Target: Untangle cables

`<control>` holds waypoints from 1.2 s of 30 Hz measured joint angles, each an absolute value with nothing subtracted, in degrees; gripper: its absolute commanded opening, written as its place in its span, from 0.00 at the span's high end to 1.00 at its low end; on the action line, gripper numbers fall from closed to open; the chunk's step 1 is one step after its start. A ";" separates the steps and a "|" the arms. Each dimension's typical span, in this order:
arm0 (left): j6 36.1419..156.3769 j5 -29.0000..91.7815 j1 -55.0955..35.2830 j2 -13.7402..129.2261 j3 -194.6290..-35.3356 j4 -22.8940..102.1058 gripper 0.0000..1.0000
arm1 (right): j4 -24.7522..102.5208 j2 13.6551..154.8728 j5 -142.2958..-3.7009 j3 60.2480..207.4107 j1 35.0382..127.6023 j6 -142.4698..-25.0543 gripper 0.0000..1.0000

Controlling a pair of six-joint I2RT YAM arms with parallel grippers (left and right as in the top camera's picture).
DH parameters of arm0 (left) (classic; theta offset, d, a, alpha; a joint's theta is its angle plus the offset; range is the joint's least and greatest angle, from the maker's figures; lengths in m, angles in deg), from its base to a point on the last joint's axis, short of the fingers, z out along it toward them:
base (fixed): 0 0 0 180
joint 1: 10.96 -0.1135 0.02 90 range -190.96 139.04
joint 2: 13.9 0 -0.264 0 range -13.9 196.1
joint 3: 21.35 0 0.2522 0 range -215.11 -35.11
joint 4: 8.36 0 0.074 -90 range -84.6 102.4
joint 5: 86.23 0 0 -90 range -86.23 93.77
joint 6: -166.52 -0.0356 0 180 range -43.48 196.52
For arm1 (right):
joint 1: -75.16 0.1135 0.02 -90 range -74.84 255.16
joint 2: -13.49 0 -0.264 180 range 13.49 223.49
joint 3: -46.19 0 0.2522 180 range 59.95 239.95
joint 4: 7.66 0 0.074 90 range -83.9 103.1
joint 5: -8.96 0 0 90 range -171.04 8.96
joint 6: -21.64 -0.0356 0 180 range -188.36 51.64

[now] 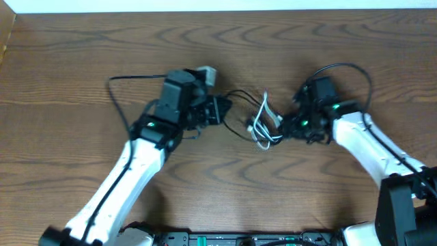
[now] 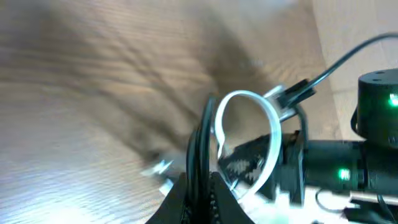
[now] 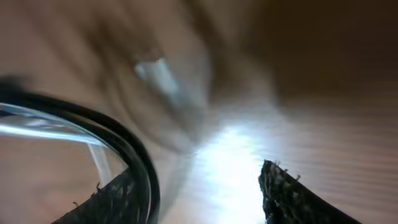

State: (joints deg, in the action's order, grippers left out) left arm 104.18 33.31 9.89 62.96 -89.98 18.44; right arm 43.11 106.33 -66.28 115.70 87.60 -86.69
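**Tangle sits between the two grippers, closer to the right one.**

Left to right: the left gripper (image 1: 220,109) faces right toward the knot, with a black cord (image 2: 199,143) running up to its fingers. It is gripping the cord. The cables (image 1: 263,123), black strands plus a white loop (image 2: 249,96), hang from the left gripper, long axis near-to-far. The right gripper (image 1: 290,125) touches their right edge, jaws spread, with cords crossing one finger (image 3: 118,199). We judge the right arm nearer.

cables (image 1: 263,123) in the air, between left arm (image 1: 136,157) and right arm (image 1: 369,140)
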 measured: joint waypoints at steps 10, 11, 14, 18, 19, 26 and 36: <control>103.46 30.67 -1.79 57.14 -90.42 26.15 0.92 | 42.87 106.35 -66.65 118.72 77.20 -85.88 0.35; 103.46 32.22 -1.61 57.16 -90.42 25.26 0.92 | 42.22 106.35 -61.86 118.78 77.92 -83.11 0.32; 103.64 40.37 -1.41 57.23 -90.44 16.69 0.92 | 41.67 106.35 -55.70 118.80 80.54 -79.39 0.23; 110.24 54.17 -1.26 57.29 -90.63 -1.47 0.92 | 39.27 106.35 -51.35 118.85 86.64 -75.57 0.21; 112.36 56.05 -1.24 57.29 -90.68 -4.93 0.92 | 37.85 106.35 -50.93 118.85 88.19 -75.24 0.21; 126.67 61.77 -1.20 57.36 -90.70 -24.21 0.92 | 26.59 106.35 -51.66 118.91 90.99 -77.36 0.10; 142.26 63.72 -1.20 57.36 -90.76 -38.08 0.92 | 7.92 106.44 -36.14 119.20 91.01 -78.87 0.99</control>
State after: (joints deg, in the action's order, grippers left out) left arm 142.26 63.72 -1.20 57.36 -90.76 -38.08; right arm 7.92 106.44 -36.14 119.20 91.01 -78.87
